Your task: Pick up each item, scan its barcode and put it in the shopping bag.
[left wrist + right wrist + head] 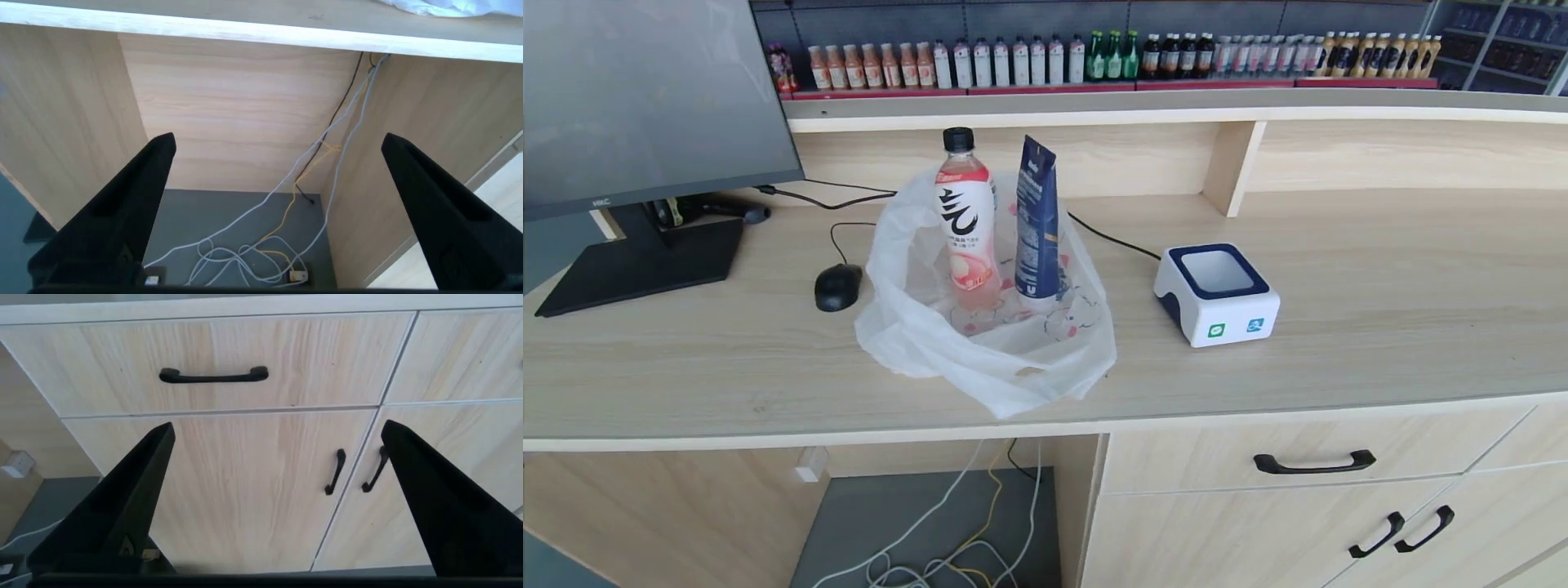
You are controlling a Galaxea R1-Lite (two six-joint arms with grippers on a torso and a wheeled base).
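We see pink bottle (968,229) and blue tube (1037,220) standing inside the shopping bag (980,367), scanner (1215,296) just right of it (not touching), left gripper (278,143) and right gripper (276,429) lower than it, both splayed, empty

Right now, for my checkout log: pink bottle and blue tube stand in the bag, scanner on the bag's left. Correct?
One slip: the head view shows the scanner to the right of the bag, not its left. The pink bottle and blue tube do stand in the bag.
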